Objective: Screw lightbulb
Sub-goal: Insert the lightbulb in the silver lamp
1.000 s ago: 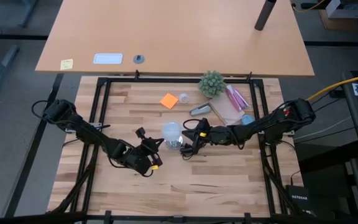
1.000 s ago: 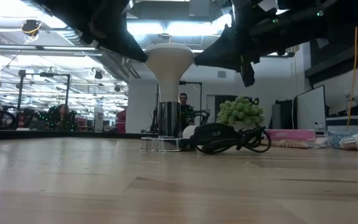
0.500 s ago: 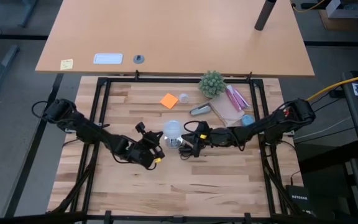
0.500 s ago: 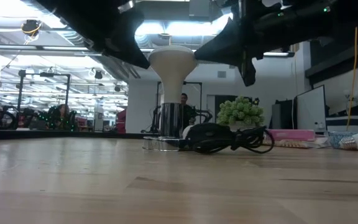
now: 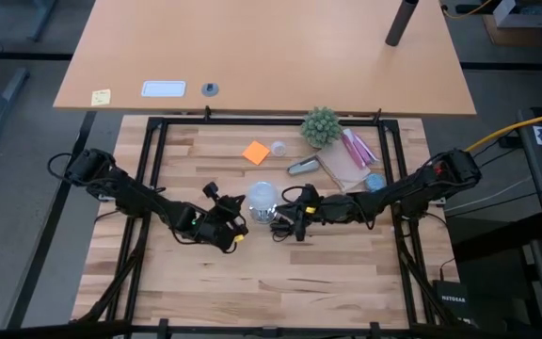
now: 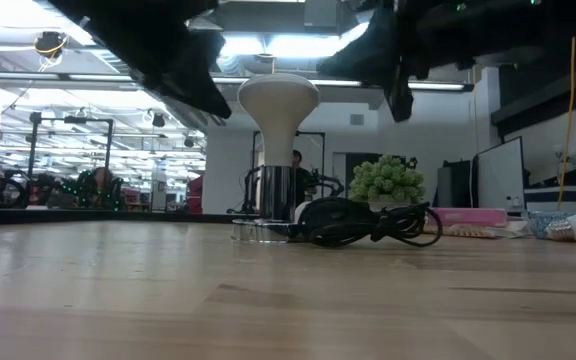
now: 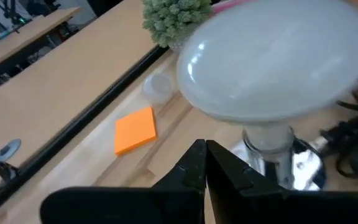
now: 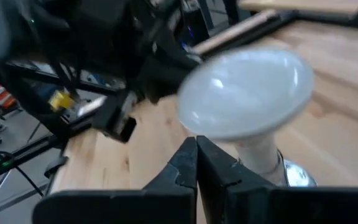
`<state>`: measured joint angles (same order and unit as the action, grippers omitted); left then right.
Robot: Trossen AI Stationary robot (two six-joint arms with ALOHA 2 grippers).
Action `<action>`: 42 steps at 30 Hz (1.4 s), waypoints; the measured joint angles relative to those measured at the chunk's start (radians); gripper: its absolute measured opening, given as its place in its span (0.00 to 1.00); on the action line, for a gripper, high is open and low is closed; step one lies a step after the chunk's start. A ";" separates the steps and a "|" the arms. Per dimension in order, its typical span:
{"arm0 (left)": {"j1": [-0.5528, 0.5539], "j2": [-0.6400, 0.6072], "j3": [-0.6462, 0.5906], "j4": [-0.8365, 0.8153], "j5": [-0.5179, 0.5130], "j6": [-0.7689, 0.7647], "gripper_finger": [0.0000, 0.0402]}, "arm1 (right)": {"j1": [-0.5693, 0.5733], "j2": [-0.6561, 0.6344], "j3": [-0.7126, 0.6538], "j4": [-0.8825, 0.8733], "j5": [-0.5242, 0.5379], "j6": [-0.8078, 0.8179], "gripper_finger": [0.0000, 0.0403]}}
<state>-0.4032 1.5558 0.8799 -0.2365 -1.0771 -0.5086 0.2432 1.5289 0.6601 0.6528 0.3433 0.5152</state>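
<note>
Lightbulb (image 5: 263, 196) stands upright, neck down, in a shiny silver base (image 6: 264, 232) near the middle of the table (image 5: 327, 273). Just to its left, the left gripper (image 5: 234, 226) hovers with its fingers pressed shut, holding nothing. Just to the bulb's right, the right gripper (image 5: 278, 223) is likewise closed and empty, above a coiled black cord (image 6: 368, 222) lying beside the base. An orange sticky note (image 5: 256, 152) and a small green plant (image 5: 321, 125) sit farther back.
</note>
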 joint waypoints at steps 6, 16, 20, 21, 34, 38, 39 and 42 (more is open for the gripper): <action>-0.088 -0.039 0.000 -0.012 -0.006 -0.040 0.00 | -0.001 -0.103 0.001 -0.021 0.008 -0.099 0.01; -0.144 -0.036 0.000 0.117 0.046 -0.033 0.00 | -0.029 -0.084 0.002 -0.047 0.217 -0.206 0.01; -0.126 -0.031 0.000 0.161 0.055 0.004 0.00 | -0.051 -0.045 0.002 -0.041 0.202 -0.178 0.01; -0.121 -0.031 0.000 0.164 0.056 0.010 0.00 | -0.056 -0.034 0.002 -0.039 0.193 -0.173 0.01; -0.036 -0.031 0.000 0.134 0.057 0.009 0.00 | -0.054 -0.004 0.001 0.002 0.087 -0.090 0.01; -0.017 -0.031 0.000 0.120 0.056 0.011 0.00 | -0.054 -0.004 0.001 0.002 0.048 -0.039 0.01; -0.011 -0.031 0.000 0.115 0.056 0.010 0.00 | -0.054 -0.004 0.001 0.002 0.047 -0.024 0.01; 0.004 -0.031 0.000 0.112 0.056 0.011 0.00 | -0.053 -0.003 0.001 0.003 0.039 0.006 0.01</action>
<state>-0.3990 1.5248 0.8795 -0.1249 -1.0206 -0.4980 0.1898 1.5255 0.6609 0.6553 0.3819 0.5209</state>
